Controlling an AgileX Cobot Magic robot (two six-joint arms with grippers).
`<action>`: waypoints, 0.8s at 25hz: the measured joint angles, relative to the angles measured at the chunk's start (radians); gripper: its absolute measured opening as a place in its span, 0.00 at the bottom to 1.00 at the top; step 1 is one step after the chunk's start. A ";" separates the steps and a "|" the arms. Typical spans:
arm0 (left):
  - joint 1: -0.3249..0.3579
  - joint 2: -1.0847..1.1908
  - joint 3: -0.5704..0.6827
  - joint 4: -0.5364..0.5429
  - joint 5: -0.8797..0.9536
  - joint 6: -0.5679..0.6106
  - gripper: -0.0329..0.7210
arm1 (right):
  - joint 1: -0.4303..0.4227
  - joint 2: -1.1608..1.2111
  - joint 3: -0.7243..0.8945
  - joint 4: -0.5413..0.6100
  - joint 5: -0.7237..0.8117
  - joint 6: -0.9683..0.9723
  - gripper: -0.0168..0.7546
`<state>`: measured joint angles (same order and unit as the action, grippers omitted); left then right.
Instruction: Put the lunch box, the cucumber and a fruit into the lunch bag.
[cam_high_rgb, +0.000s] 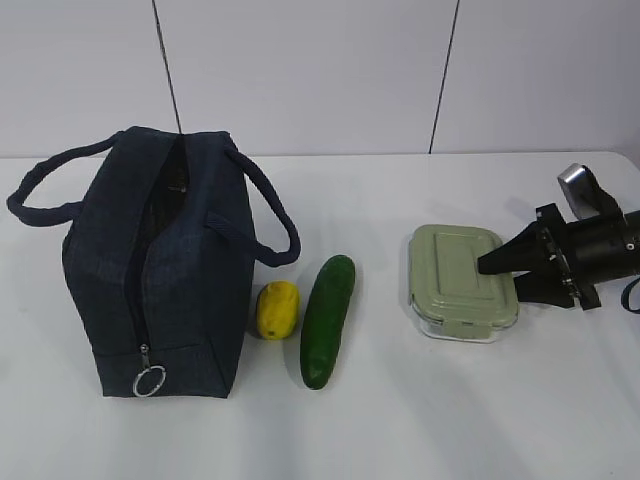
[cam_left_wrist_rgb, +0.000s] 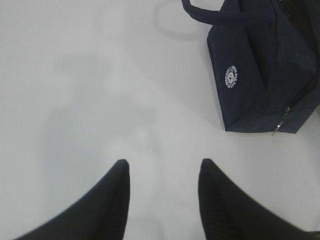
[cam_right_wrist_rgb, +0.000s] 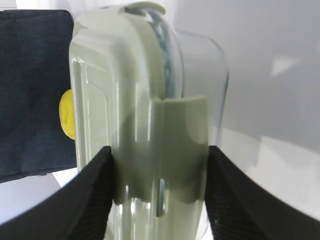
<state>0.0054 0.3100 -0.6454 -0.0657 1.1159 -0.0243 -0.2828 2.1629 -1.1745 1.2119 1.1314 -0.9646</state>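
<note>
Lunch box (cam_right_wrist_rgb: 145, 145) is sitting between the jaws of the right gripper (cam_right_wrist_rgb: 159, 192): in the right wrist view both fingers are pressing its sides at the lid clasp, so the jaws are standing about half apart and closing on the container. In the exterior view the box is resting on the table (cam_high_rgb: 420, 420) at the right, well apart from the lunch bag (cam_high_rgb: 160, 270). Left gripper (cam_left_wrist_rgb: 162, 200) is hanging over bare table beside the bag, jaws moderately apart and holding nothing.

Step in hand, as judged: gripping the lunch box, with lifting not yet begun. The next move is calling for a level lift, a carry across to the left, and a lowering through the bag's top opening, whose zipper is appearing open.

Count:
- lunch box: one
- cucumber (cam_high_rgb: 328, 320): one
- fruit (cam_high_rgb: 277, 309): one, yellow, lying between bag and cucumber
- lunch bag: one
- grippers: two
</note>
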 joint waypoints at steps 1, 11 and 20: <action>0.000 0.000 0.000 0.000 0.000 0.000 0.48 | 0.000 0.000 0.000 0.000 0.000 0.005 0.51; 0.000 0.000 0.000 0.004 0.000 0.000 0.48 | 0.000 -0.046 0.000 0.000 0.000 0.055 0.51; 0.000 0.003 0.000 0.004 0.001 0.000 0.48 | 0.009 -0.090 0.000 0.000 0.000 0.103 0.51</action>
<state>0.0054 0.3132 -0.6454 -0.0619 1.1166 -0.0243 -0.2741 2.0733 -1.1745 1.2119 1.1314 -0.8617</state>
